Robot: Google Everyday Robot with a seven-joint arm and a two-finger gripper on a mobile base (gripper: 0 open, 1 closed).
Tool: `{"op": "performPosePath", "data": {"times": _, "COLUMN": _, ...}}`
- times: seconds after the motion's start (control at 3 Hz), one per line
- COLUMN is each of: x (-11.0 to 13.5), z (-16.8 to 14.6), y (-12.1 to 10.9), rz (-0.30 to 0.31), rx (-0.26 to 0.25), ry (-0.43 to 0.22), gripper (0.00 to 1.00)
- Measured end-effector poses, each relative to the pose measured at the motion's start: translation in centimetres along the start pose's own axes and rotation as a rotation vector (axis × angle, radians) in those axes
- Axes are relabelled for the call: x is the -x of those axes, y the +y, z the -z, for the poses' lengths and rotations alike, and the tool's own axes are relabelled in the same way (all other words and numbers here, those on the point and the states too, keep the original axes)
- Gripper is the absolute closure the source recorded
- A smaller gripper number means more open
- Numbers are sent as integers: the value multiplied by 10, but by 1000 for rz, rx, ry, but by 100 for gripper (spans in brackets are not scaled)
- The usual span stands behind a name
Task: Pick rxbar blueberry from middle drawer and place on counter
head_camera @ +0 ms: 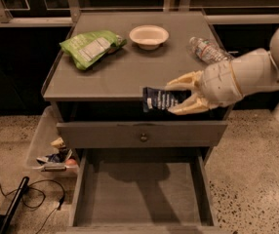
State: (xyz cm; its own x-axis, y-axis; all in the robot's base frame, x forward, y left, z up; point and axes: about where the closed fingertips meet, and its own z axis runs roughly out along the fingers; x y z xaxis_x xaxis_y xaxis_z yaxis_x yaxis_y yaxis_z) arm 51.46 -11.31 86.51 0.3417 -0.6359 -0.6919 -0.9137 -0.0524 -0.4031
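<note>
At the front edge of the worktop (129,74), the rxbar blueberry (154,99) is held clear of any surface, pinched at its right end between the two cream fingers (183,80) of the gripper (169,100). The bar is a small flat rectangle in a dark navy wrapper with pale print, lying level with its free left end pointing left. The arm (249,72), a smooth off-white cylinder, reaches in from the right.

The worktop is a flat matt grey rectangle with a thin raised rim. It carries a crinkled green snack bag (91,48) at back left, a shallow round cream bowl (149,35) at back centre, and a clear plastic bottle (207,49) lying on its side at right.

Below the bar is a closed grey drawer front with a small round knob (142,137). Beneath that, the middle drawer (139,196) is pulled out: a wide shallow grey box with a plain floor and low side walls, crossed by a shadow.

A translucent bin (42,135) of small clutter stands left of the cabinet on speckled floor, with a black cable (12,199) nearby.
</note>
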Motion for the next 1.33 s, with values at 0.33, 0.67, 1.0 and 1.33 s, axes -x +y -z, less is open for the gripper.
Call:
{"op": "performPosePath", "data": {"times": 0.33, "x": 13, "z": 5, "y": -53, "rz": 18, "rx": 9, "ry": -18, "gripper": 100}}
{"op": "performPosePath", "data": {"times": 0.67, "x": 30, "z": 21, "y": -78, "rz": 55, "rx": -44, "ry": -30, "gripper": 100}}
{"op": "performPosePath", "data": {"times": 1.0, "x": 30, "z": 21, "y": -79, "rz": 55, "rx": -43, "ry": -31, "gripper": 100}}
{"op": "performPosePath", "data": {"times": 1.33, "x": 18, "z": -1, "y": -100, "rz": 50, "rx": -69, "ry": -47, "gripper": 100}}
